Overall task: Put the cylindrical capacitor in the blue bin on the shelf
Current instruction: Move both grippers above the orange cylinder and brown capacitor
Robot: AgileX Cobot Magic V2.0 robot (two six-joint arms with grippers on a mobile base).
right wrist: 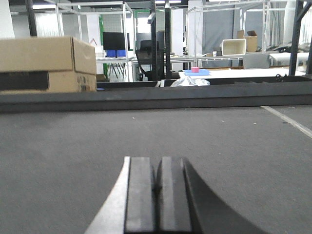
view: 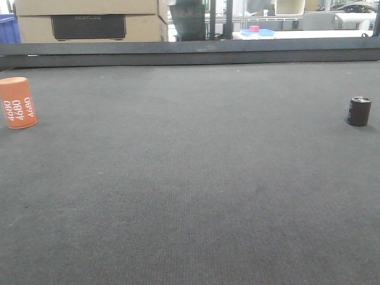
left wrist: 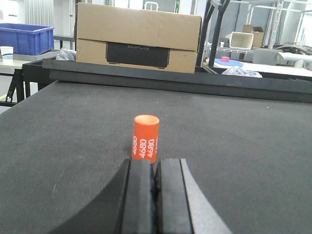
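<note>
Front-facing: dark, upright cylindrical capacitor (view: 359, 111).

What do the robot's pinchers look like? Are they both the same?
Pretty much twins. The left gripper and the right gripper each have two flat, black, blocky fingers with smooth curved grey sides. No cables, stickers or writing show on them.

Low front view, left-wrist view behind left pincer (left wrist: 155, 169) share orange cylinder (view: 18, 102).

The capacitor (view: 359, 111) is a small dark cylinder with a grey top rim. It stands upright, far right on the dark mat.
</note>
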